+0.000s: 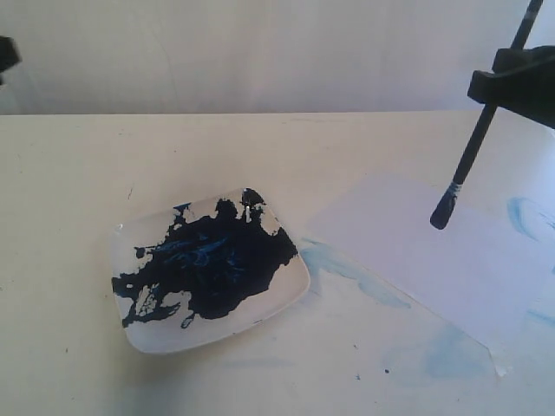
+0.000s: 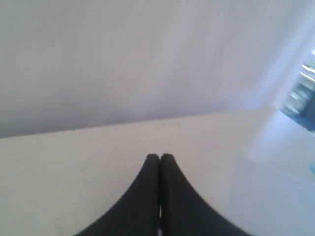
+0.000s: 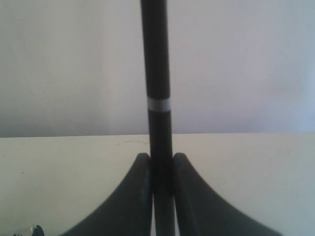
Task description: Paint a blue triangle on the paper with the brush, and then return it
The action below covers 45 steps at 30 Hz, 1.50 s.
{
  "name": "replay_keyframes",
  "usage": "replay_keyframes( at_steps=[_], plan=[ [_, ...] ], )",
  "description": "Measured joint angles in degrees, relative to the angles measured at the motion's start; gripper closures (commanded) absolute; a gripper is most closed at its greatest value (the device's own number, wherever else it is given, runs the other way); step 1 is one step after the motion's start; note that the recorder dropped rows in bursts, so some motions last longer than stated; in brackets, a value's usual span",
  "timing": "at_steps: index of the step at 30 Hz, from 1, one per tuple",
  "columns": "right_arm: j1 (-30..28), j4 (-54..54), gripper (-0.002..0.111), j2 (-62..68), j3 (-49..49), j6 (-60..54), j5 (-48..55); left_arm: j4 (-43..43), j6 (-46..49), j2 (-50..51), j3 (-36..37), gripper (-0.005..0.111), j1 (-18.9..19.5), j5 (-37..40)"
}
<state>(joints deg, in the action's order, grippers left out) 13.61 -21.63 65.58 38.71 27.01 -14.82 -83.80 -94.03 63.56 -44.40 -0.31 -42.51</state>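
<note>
Exterior, upper right: right gripper (image 1: 496, 87) grasps the brush (image 1: 468, 160), which is tilted, its bristle tip over the paper (image 1: 434, 251).
Exterior, lower left: plate (image 1: 173, 342) smeared dark blue, beside the paper.
Left wrist: left gripper (image 2: 160, 158) clenched, jaws pressed together.
Right wrist: fingers (image 3: 135, 196) clamp the brush shaft.

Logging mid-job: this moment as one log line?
right jaws: shut on brush | brush: bristles dark, over paper, contact unclear | paper: no dark strokes seen | left jaws: shut, empty
</note>
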Motion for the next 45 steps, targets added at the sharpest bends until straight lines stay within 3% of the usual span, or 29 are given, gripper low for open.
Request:
replay_keyframes(
  at_steps=[2, 5, 11, 14, 20, 27, 31, 35, 40, 45],
  plan=[
    [-0.23, 0.67, 0.108, -0.11, 0.0, 0.0, 0.39, -8.63, -8.97, 9.57, -8.16, 0.107, -1.62, -6.93],
    [-0.87, 1.04, 0.108, -0.86, 0.0, 0.0, 0.79, -13.47, -14.08, 19.69, -17.8, 0.107, -6.17, -12.29],
    [-2.26, 1.26, 0.108, -2.01, 0.0, 0.0, 2.36, -15.24, -16.33, 35.15, -31.31, 0.107, -20.94, -6.38],
    [-2.63, 1.4, 0.108, -2.11, 0.0, 0.0, 3.12, -15.38, -16.87, 42.73, -38.04, 0.107, -25.8, -3.43],
    [-2.63, 1.4, 0.108, -2.11, 0.0, 0.0, 3.98, -15.58, -22.07, 57.2, -51.43, 0.107, -27.83, -4.98],
    [-2.63, 1.4, 0.108, -2.11, 0.0, 0.0, 2.52, -15.61, -22.24, 65.91, -57.72, 0.107, -31.69, -7.44],
    [-2.63, 1.4, 0.108, -2.11, 0.0, 0.0, 2.52, -15.71, -17.19, 68.02, -57.96, 0.107, -34.44, -4.53],
    [-2.63, 1.4, 0.108, -2.11, 0.0, 0.0, 2.44, -15.84, -5.18, 68.93, -58.0, 0.107, -36.16, -1.19],
    [-2.63, 1.4, 0.108, -2.11, 0.0, 0.0, 2.44, -16.16, 8.45, 67.97, -58.0, 0.107, -37.02, 9.57],
    [-2.63, 1.4, 0.108, -2.11, 0.0, 0.0, 2.44, -16.24, 15.55, 64.4, -58.0, 0.107, -37.02, 32.25]
  ],
)
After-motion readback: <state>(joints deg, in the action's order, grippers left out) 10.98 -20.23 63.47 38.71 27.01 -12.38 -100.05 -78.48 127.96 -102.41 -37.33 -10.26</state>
